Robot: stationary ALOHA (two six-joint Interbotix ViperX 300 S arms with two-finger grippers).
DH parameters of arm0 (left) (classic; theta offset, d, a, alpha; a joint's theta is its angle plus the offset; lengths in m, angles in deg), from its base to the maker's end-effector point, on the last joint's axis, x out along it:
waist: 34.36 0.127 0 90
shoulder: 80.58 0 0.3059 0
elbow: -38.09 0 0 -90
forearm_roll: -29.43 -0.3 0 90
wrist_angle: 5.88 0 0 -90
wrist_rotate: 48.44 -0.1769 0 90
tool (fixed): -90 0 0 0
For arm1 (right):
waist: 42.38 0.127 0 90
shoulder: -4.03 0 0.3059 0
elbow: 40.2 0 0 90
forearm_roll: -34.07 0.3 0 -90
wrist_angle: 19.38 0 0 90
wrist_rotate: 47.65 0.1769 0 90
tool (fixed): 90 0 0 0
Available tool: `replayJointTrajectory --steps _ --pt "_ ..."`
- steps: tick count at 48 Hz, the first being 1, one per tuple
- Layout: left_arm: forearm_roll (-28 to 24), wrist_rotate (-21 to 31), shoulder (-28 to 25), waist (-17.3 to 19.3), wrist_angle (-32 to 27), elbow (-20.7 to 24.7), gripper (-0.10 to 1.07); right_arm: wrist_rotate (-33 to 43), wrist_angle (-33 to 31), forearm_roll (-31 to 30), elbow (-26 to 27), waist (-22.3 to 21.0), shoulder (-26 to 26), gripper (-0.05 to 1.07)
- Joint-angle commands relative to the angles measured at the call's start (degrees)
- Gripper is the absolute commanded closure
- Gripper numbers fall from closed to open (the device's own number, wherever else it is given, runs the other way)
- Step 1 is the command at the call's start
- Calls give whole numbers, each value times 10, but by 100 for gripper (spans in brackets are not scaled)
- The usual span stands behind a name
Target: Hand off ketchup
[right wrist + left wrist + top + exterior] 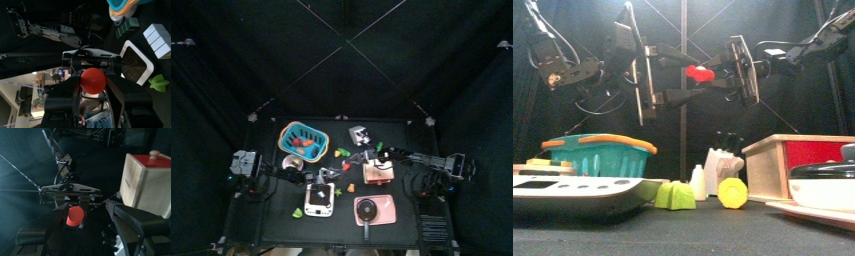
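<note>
Low in front sit an induction cooker, a blue basket [599,155] and a wooden box [800,165]. Above them, in mid-air, the right gripper [714,75] is clamped on the red ketchup bottle [702,73]. The left gripper [647,75] faces it, jaws spread wide around the bottle's cap. The handover seems underway; next the left jaws must close before the right lets go.

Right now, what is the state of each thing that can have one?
ketchup bottle: held in the air, red cap toward the left gripper.
right gripper: shut on the ketchup bottle.
left gripper: open, facing the bottle, not yet gripping.
wooden box: lid on.
basket: upright on the table.
</note>
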Motion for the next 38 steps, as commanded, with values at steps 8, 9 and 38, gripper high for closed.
replayJointTrajectory --steps 8,9,38 --pt "9 -29 -6 1 16 14 4 -2 12 -4 13 14 5 39" --pt "9 -29 -6 1 16 14 4 -2 12 -4 13 15 5 39" --pt "10 -31 -11 5 19 15 42 -5 11 -10 15 18 -1 37"
